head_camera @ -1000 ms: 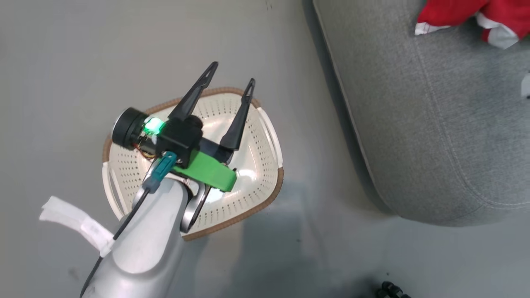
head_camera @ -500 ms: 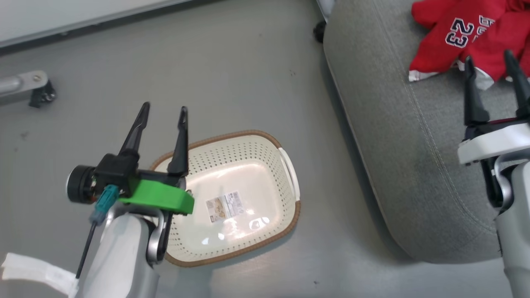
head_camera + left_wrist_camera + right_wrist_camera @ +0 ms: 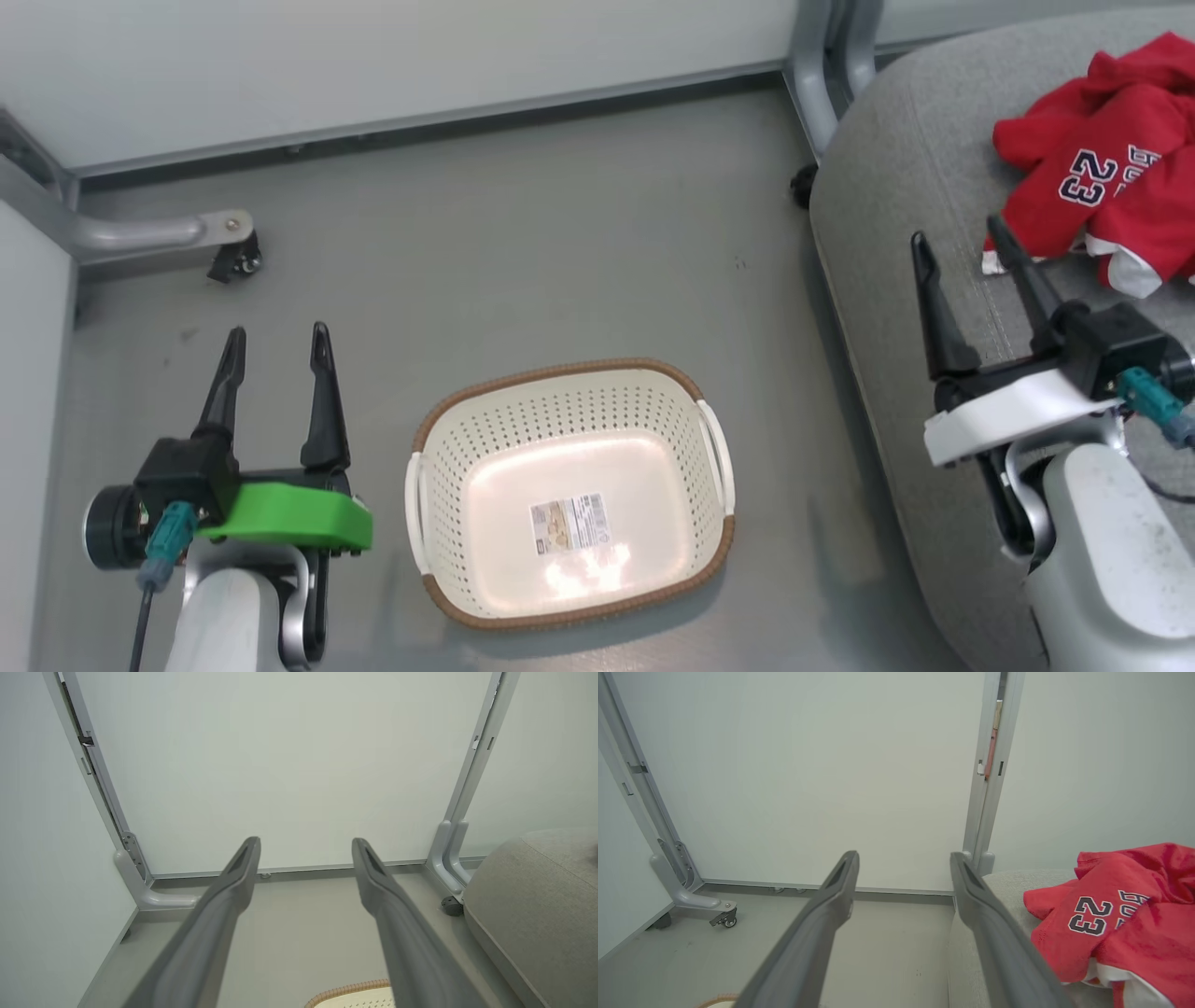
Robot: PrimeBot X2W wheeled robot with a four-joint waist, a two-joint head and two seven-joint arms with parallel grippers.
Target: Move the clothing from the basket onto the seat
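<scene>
The red clothing (image 3: 1111, 177) with white trim and a "23" lies crumpled on the grey seat (image 3: 896, 243) at the right; the right wrist view has it as clothing (image 3: 1120, 924) on the seat (image 3: 1013, 886). The cream basket (image 3: 569, 495) with its brown rim stands on the floor, holding only a paper label; its rim (image 3: 350, 994) peeks in at the bottom of the left wrist view. My left gripper (image 3: 275, 338) is open, left of the basket. My right gripper (image 3: 962, 241) is open over the seat near its left edge, left of the clothing.
A pale partition wall (image 3: 373, 56) runs along the back, with grey metal feet on castors (image 3: 233, 261) at the left and by the seat's corner (image 3: 803, 182). Bare grey floor (image 3: 523, 261) lies between wall, basket and seat.
The head camera has tilted up and back, bringing the wall and more of the seat into view. My left gripper has come off the basket to its left; the right gripper entered view.
</scene>
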